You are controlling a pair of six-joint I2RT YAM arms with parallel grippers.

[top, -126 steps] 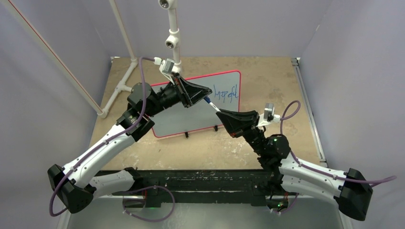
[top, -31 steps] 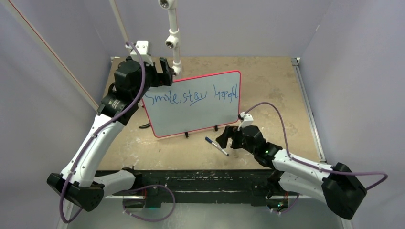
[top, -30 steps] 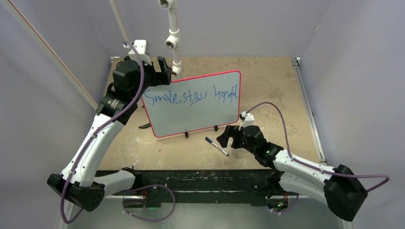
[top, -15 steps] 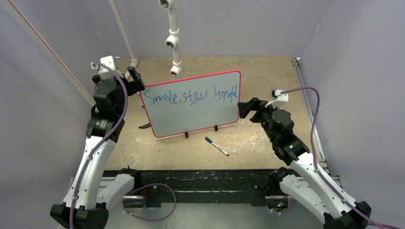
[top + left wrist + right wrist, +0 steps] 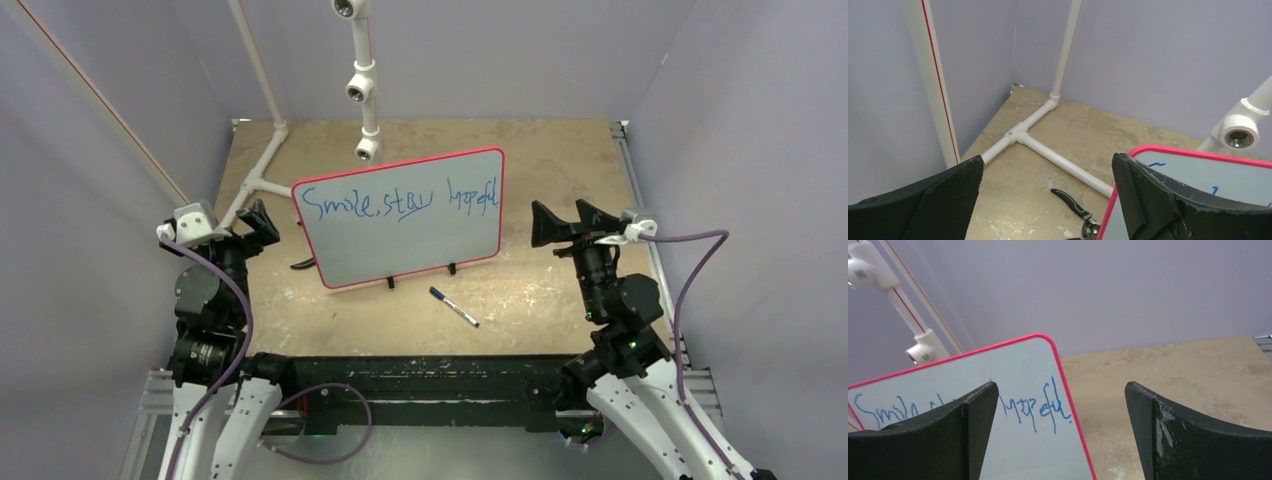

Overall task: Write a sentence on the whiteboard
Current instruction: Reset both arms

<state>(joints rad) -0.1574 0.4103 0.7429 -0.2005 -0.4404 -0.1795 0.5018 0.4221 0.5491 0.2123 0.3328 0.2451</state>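
Overhead and wrist views from my remote station. The whiteboard [image 5: 405,235] stands propped on its small black feet near the middle of the counter [image 5: 560,165], its red frame complete and its face tilted up toward the overhead camera. The sentence [image 5: 400,203] runs in blue marker along the upper part of the board in one line, with the middle word underlined; the last word is hard for me to read. The left fingers [image 5: 262,214] are spread wide with nothing between them, raised to the left of the board and apart from it; through the left wrist camera I see the board's red corner behind one finger [image 5: 1153,200]. The right fingers [image 5: 548,224] are likewise wide and empty, raised to the right of the board, with no contact. A marker [image 5: 455,308] lies flat on the counter just in front of the board's near edge, dark end toward the board. A black-handled tool [image 5: 1072,201] lies beside the board's left edge. A white pipe frame [image 5: 258,182] sits at the far left.
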